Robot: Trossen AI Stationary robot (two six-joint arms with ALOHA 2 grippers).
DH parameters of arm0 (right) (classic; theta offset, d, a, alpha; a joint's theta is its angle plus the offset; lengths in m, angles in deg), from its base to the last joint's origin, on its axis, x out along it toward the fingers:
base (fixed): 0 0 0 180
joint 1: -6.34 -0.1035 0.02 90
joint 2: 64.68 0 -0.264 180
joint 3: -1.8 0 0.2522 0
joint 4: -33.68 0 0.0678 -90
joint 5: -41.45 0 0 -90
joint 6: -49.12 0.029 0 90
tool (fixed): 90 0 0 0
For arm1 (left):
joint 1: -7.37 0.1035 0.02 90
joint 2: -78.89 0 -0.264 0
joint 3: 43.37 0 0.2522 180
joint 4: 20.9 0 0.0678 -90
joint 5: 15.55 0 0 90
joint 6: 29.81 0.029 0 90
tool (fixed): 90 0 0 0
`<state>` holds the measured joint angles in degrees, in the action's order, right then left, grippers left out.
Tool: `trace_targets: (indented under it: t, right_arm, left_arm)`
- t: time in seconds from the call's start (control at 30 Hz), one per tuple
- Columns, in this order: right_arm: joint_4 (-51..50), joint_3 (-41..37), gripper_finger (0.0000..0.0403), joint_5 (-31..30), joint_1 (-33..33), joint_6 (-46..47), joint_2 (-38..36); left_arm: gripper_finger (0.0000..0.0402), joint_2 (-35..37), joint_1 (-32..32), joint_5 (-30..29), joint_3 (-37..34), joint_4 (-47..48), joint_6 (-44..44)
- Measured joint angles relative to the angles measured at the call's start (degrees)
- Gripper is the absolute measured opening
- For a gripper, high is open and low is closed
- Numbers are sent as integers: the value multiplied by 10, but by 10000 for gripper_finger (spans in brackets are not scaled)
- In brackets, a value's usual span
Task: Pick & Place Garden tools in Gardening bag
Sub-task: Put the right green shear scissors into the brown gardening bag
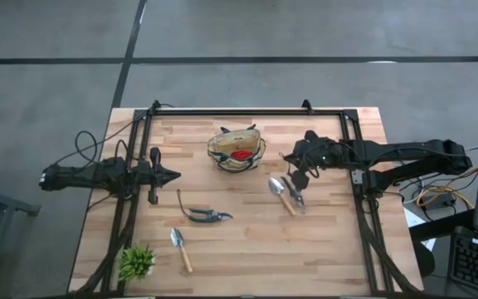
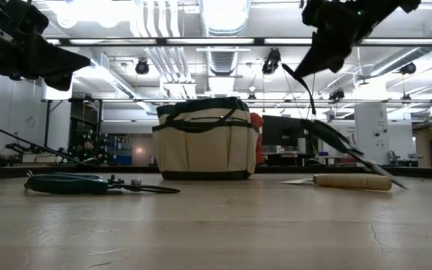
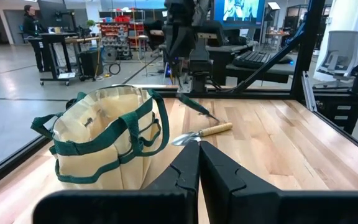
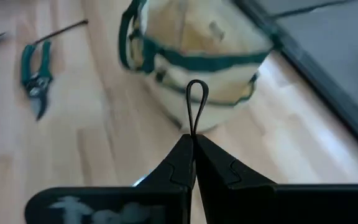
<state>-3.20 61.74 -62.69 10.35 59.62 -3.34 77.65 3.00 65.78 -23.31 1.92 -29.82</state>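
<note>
The gardening bag [image 1: 237, 149] stands at the far middle of the table [image 1: 322, 241], a red glove-like item [image 1: 241, 154] inside it. The right pincer [image 1: 299, 179], just right of the bag, is clamped on the thin loop of pruning shears [image 2: 336, 139] that hang tilted, their tip by a wooden-handled trowel [image 1: 283, 194]. Nearer lie green-handled shears [image 1: 204, 215] and a second trowel [image 1: 181, 247]. The left pincer [image 1: 171, 175] waits at the table's left, fingers together. A spiky plant [image 1: 137, 262] sits at the near-left corner.
</note>
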Motion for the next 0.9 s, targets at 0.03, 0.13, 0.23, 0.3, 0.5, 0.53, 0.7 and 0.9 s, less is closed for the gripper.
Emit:
trace_targets:
  t: [0.03,0.13,0.23,0.3,0.5,0.53,0.7,0.9]
  right_arm:
    - [0,5,8,-6,0,-6,0]
    - [1,27,8,-11,0,-20,3]
    - [0,51,8,-11,0,-40,9]
    - [0,69,8,-11,0,-53,16]
    - [-2,134,8,-27,0,-106,40]
    - [-1,145,8,-29,1,-118,45]
    - [-3,199,8,-54,9,-166,74]
    - [-7,260,8,-55,32,-207,114]
  left_arm:
    - [14,0,0,0,0,0,0]
    - [14,0,0,0,0,0,0]
    - [14,0,0,0,0,0,0]
    - [14,0,0,0,0,0,0]
    - [14,0,0,0,0,0,0]
    - [14,0,0,0,0,0,0]
    - [14,0,0,0,0,0,0]
    - [14,0,0,0,0,0,0]
